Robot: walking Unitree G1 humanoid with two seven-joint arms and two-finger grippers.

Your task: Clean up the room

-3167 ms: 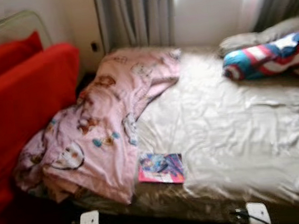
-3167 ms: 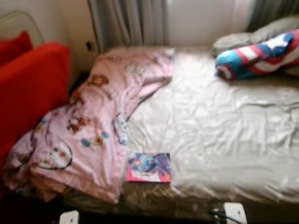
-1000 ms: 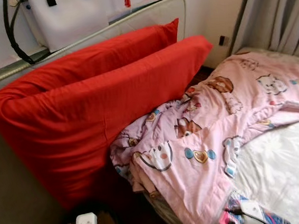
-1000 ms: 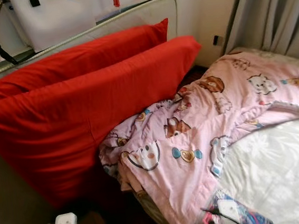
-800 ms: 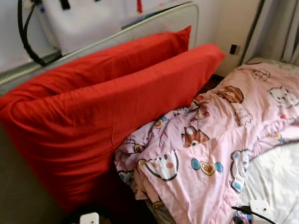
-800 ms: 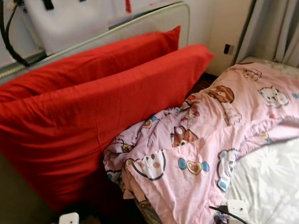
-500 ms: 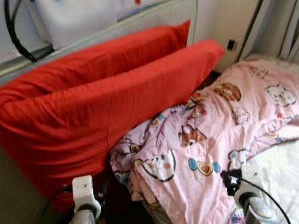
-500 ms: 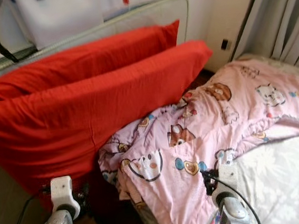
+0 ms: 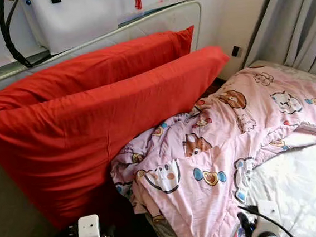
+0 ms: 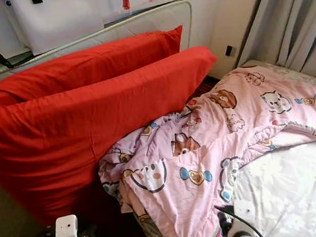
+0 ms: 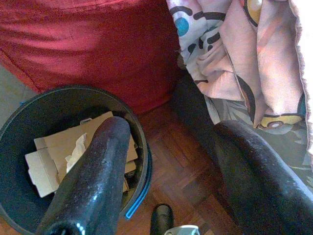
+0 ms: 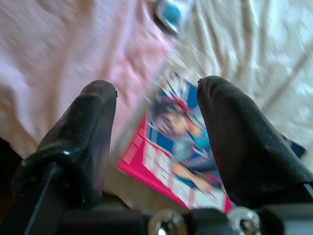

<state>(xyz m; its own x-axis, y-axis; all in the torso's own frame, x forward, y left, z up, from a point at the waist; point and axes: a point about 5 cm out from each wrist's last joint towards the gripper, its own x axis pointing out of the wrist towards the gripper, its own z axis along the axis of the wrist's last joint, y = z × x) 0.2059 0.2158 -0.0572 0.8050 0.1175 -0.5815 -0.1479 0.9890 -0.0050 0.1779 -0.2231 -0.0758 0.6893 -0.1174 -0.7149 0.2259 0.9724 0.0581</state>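
Bed (image 9: pixel 311 193) is carrying a rumpled pink quilt (image 9: pixel 217 152); right pincer (image 12: pixel 156 147) is hovering open over a thin, floppy, slick comic book (image 12: pixel 181 152)—judged best pinched at its free edge. Left pincer (image 11: pixel 166 161) is hanging open.

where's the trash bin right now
In the left wrist view, the dark round bin, holding cardboard scraps, stands on the wooden floor beside the bed, right below the red cushion and under the open left gripper.
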